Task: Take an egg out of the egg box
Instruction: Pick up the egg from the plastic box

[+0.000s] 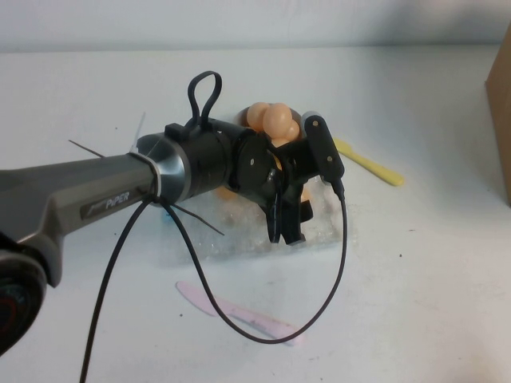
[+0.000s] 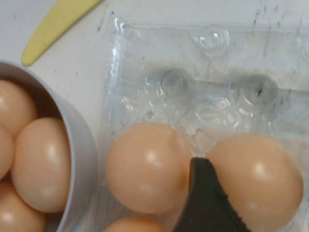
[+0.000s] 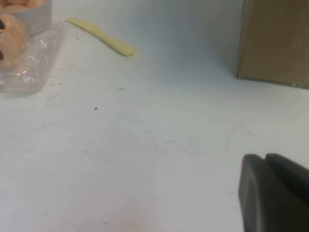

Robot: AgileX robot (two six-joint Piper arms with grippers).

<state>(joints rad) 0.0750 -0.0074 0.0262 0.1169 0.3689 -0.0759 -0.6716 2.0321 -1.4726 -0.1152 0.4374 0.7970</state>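
The clear plastic egg box (image 1: 239,239) lies mid-table under my left arm; it also shows in the left wrist view (image 2: 207,92). In that view two orange-tan eggs sit side by side in its cups, one (image 2: 147,166) nearer the bowl and the egg (image 2: 260,179) beside it. A third egg (image 2: 133,224) peeks at the edge. My left gripper (image 1: 286,231) points down into the box. One black finger (image 2: 205,195) stands between the two eggs, against the egg; the other finger is out of view. My right gripper (image 3: 275,193) is shut and empty over bare table.
A grey-white bowl (image 2: 79,150) of several eggs (image 1: 271,120) stands just behind the box. A yellow plastic knife (image 1: 369,163) lies to the right and a pink one (image 1: 239,311) in front. A cardboard box (image 1: 499,120) stands at the right edge.
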